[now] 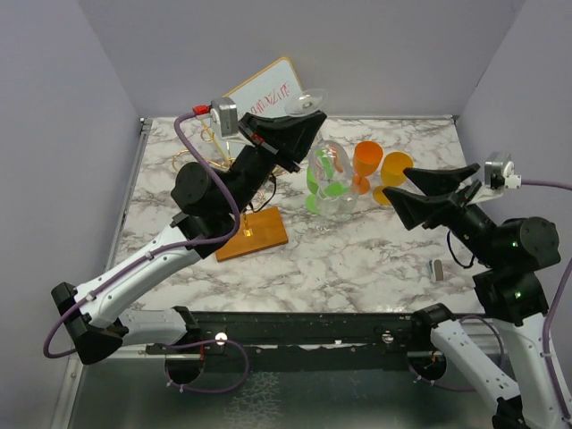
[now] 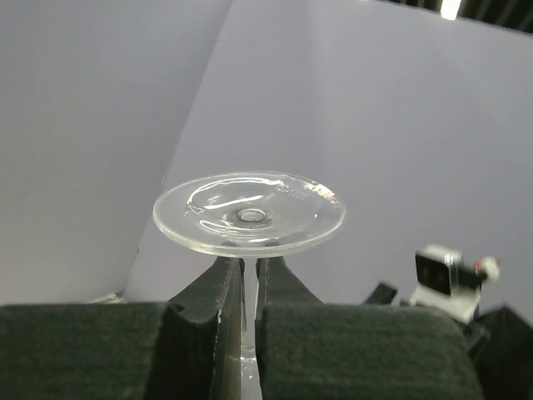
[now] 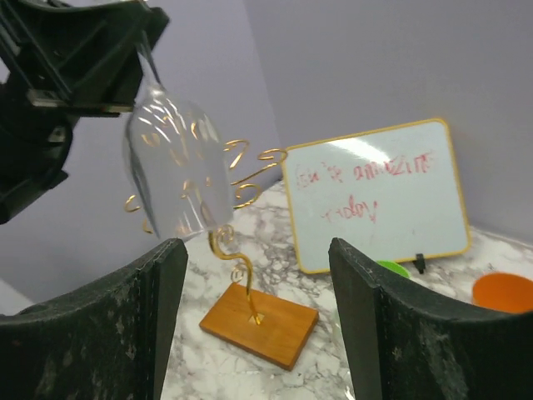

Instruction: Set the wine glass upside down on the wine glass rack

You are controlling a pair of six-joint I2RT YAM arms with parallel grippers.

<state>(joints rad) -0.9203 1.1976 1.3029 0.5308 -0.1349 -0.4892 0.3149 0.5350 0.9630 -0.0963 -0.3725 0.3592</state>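
While the left gripper was closed tightly on the stem of the wine glass, the glass hung upside down in the air, with its round foot on top and its bowl pointing down. It was above the marble table, near the wine glass rack but not on any of the gold curled arms. So the turning over seemed done, and the hanging was left to do. The right gripper stood wide open and held nothing, facing the glass from a little away.

In the top view the left arm covered most of the rack wires, and only the wooden base showed well. Green shapes seen through the clear bowl were distorted and hard to name. How close the bowl was to the rack arms could not be judged. The red writing on the whiteboard was only partly readable.
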